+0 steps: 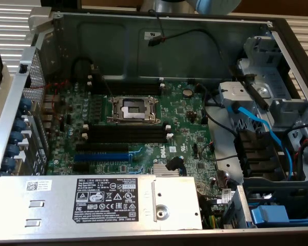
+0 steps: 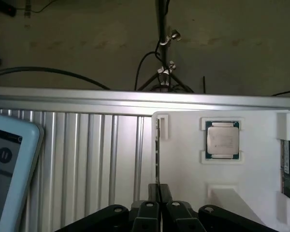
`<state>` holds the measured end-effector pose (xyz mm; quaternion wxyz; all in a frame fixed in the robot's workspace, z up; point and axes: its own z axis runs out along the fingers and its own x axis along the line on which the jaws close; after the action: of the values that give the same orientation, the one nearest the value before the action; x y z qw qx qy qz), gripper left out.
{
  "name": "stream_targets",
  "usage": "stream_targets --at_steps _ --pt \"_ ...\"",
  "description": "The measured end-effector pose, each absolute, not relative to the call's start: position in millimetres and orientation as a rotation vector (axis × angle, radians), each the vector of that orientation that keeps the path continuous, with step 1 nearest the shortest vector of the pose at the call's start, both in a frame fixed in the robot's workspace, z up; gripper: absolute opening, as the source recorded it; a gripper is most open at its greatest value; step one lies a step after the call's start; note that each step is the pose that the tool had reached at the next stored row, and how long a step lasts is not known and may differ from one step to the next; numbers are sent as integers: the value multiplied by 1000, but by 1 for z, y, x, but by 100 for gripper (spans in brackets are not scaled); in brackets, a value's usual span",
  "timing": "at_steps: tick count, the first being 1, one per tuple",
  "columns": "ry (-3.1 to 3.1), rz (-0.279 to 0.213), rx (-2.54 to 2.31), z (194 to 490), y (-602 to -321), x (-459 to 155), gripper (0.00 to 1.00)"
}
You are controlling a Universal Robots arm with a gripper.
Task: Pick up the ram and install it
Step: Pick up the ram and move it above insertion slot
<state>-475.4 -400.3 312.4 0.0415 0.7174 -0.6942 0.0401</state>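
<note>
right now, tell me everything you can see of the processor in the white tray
The processor is a square chip with a dull silver metal lid over a green board that shows as a thin border. It lies flat, lid up, in a recess of the white tray, with raised white tabs against its edges.

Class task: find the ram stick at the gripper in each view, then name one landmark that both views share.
Wrist view: the ram stands on edge, a thin dark line along the side of the white tray, its near end between the jaws of the gripper.
Exterior view: the open computer case, whose black memory slots hold no stick.
Shared landmark: the ribbed metal tabletop.
</note>
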Motion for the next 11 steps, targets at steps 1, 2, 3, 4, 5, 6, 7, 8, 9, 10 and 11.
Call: stream_targets --at_steps 1,2,3,4,5,6,7,8,9,10,11 --pt "-2125 123 2196 317 -400 -475 12" --pt "-2124 124 2195 321 -400 -475 12" --pt "-2124 125 2195 326 -400 -474 12" --pt "-2124 125 2194 331 -400 -473 12" --pt "-2124 126 2194 335 -400 -472 12" --pt "-2124 126 2194 340 -400 -470 12" --pt "-2123 126 2194 344 -400 -468 12" --pt "-2123 129 2192 346 -400 -467 12" --pt "-2122 130 2192 346 -400 -467 12" --pt "-2122 130 2192 346 -400 -467 12" --pt "-2122 129 2192 346 -400 -467 12"
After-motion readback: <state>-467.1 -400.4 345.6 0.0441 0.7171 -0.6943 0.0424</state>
